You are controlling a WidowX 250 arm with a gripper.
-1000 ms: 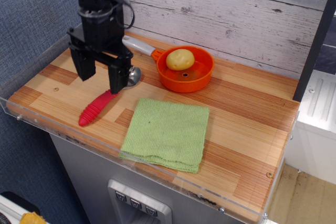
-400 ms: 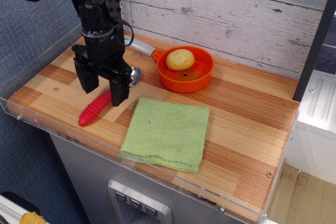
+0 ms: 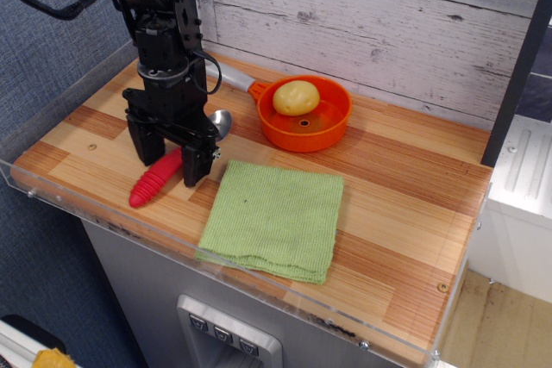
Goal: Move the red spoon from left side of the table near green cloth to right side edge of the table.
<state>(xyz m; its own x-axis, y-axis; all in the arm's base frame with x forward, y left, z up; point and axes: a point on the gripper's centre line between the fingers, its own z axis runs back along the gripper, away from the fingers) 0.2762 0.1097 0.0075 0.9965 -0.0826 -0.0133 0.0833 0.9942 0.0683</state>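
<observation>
The red spoon (image 3: pixel 155 180) lies on the left part of the table (image 3: pixel 405 213), its ribbed red handle pointing to the front left and its silver bowl (image 3: pixel 222 121) toward the orange pan. My black gripper (image 3: pixel 170 164) is open and has come down over the spoon, one finger on each side of the handle's upper part, close to the tabletop. The fingers are not closed on the handle. The green cloth (image 3: pixel 276 217) lies flat just right of the spoon, near the front edge.
An orange pan (image 3: pixel 306 116) with a grey-white handle holds a yellow potato (image 3: pixel 296 97) at the back middle. A clear acrylic rim (image 3: pixel 259 286) runs along the table's front and right edges. A white plank wall stands behind.
The gripper has moved down and slightly forward, from above the spoon to straddling its handle. The spoon, cloth and pan have not moved.
</observation>
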